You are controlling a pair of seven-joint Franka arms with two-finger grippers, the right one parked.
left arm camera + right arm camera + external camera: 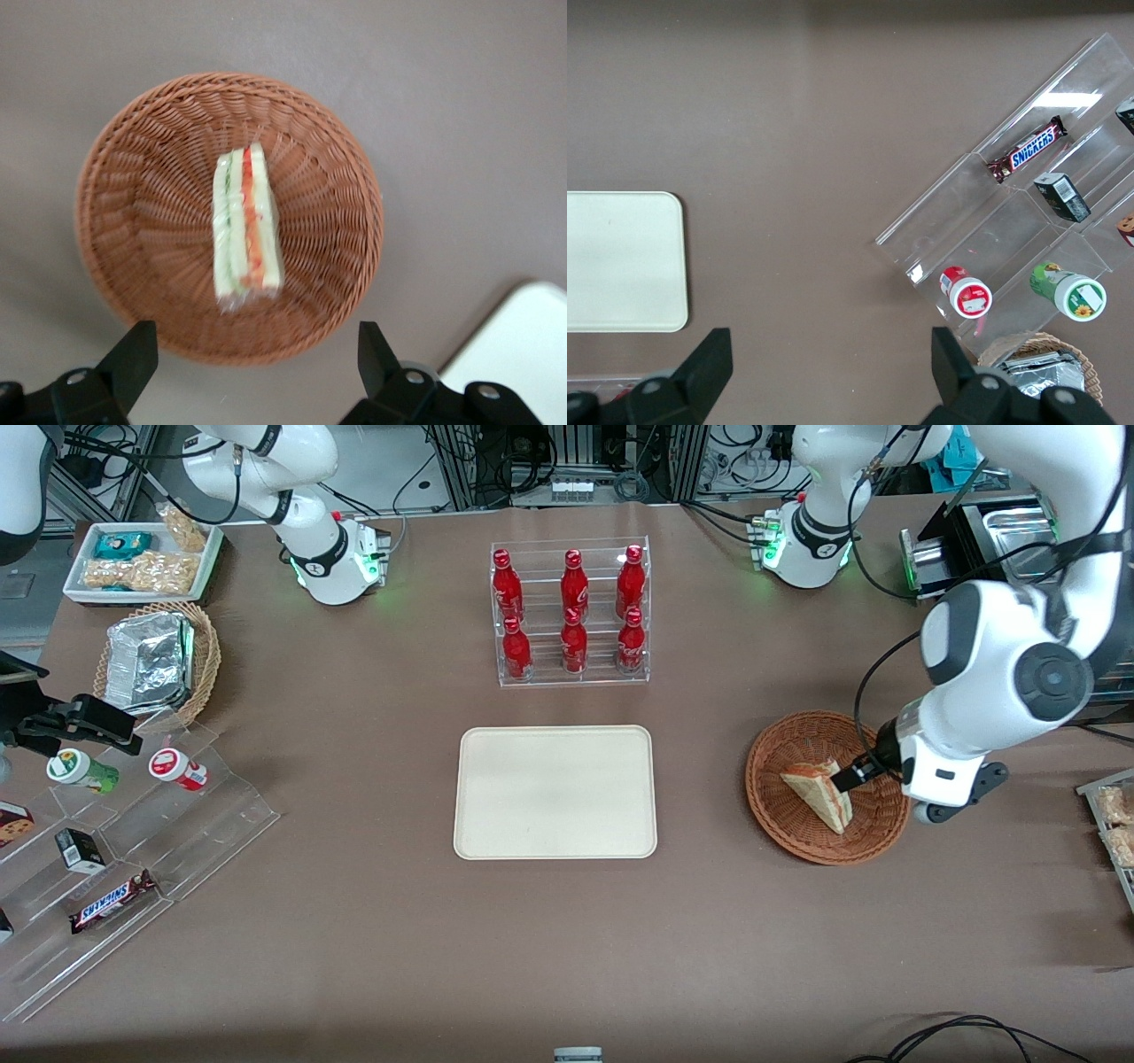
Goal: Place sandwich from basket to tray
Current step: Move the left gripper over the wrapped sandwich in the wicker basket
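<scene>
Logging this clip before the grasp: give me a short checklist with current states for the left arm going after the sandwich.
1. Sandwich in basket, standing on edge: ok.
2. Gripper open, fingers apart and empty: ok.
3. Gripper over the basket, above the sandwich: ok.
4. Fingers lined up to straddle the sandwich: ok.
5. Tray bare, ready to receive: ok.
6. Table stretch between basket and tray free of objects: ok.
</scene>
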